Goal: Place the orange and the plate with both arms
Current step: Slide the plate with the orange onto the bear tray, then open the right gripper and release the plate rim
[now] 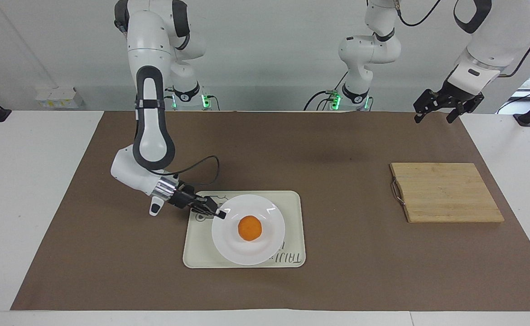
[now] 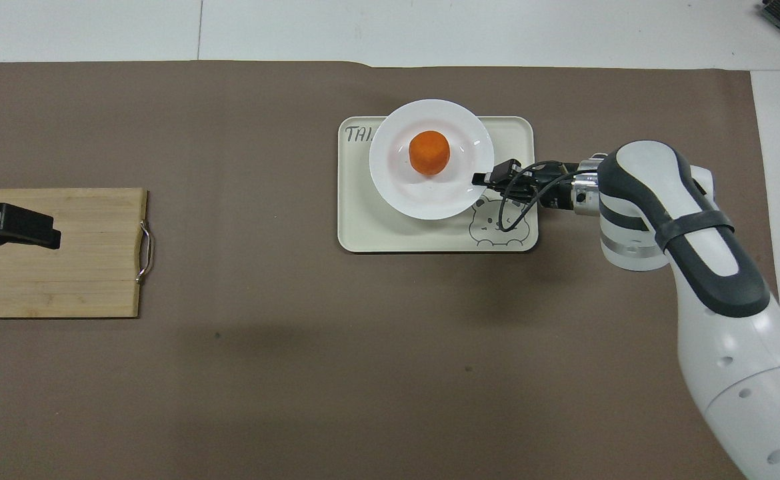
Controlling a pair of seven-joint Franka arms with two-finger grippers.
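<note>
The white plate (image 1: 265, 244) (image 2: 397, 180) carries the orange (image 1: 249, 227) (image 2: 429, 152) in its middle. The plate sits low over or on the cream bear-print tray (image 1: 197, 253) (image 2: 370, 233); I cannot tell if it touches. My right gripper (image 1: 219, 213) (image 2: 482, 179) is shut on the plate's rim at the side toward the right arm's end. My left gripper (image 1: 437, 113) (image 2: 10, 227) waits raised over the wooden board, holding nothing.
A wooden cutting board (image 1: 446, 192) (image 2: 90, 267) with a metal handle lies toward the left arm's end. A brown mat (image 1: 337, 149) covers the table.
</note>
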